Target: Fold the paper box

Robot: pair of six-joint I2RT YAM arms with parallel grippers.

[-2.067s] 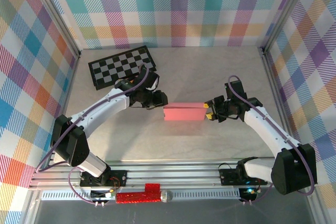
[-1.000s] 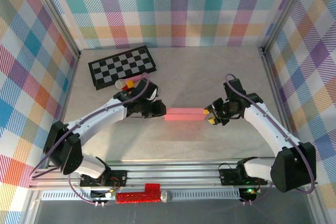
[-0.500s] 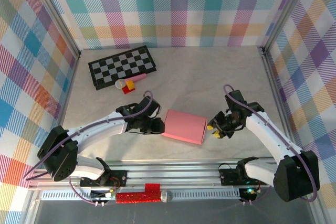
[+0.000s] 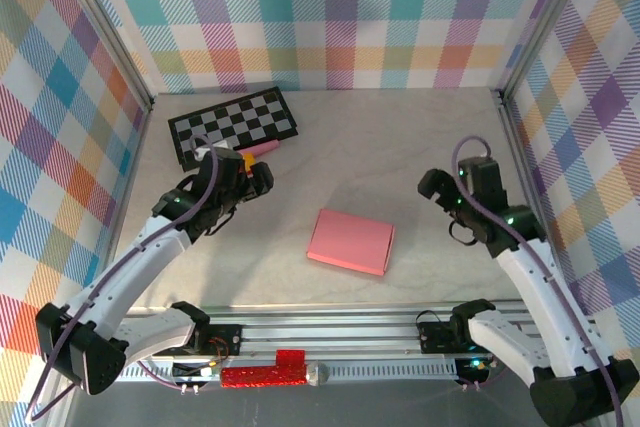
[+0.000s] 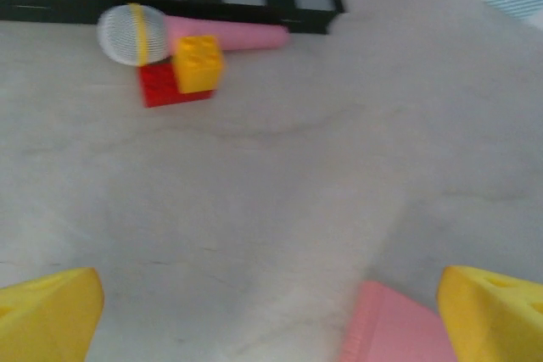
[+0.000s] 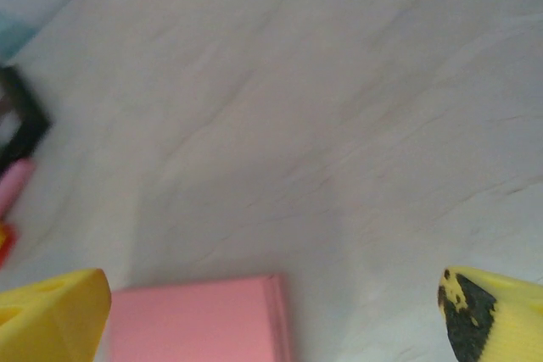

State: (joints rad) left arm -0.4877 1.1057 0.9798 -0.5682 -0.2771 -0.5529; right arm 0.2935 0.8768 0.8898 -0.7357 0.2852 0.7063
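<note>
Both arms had drawn back from the paper box, which lay flat near the middle of the table. Left gripper and right gripper stood released, holding nothing. Folding appeared finished, with no step evidently left.

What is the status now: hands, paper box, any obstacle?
Left hand, right hand open, both apart from paper box. Box flat on table between them. Toys beside checkerboard, out of the way.
</note>
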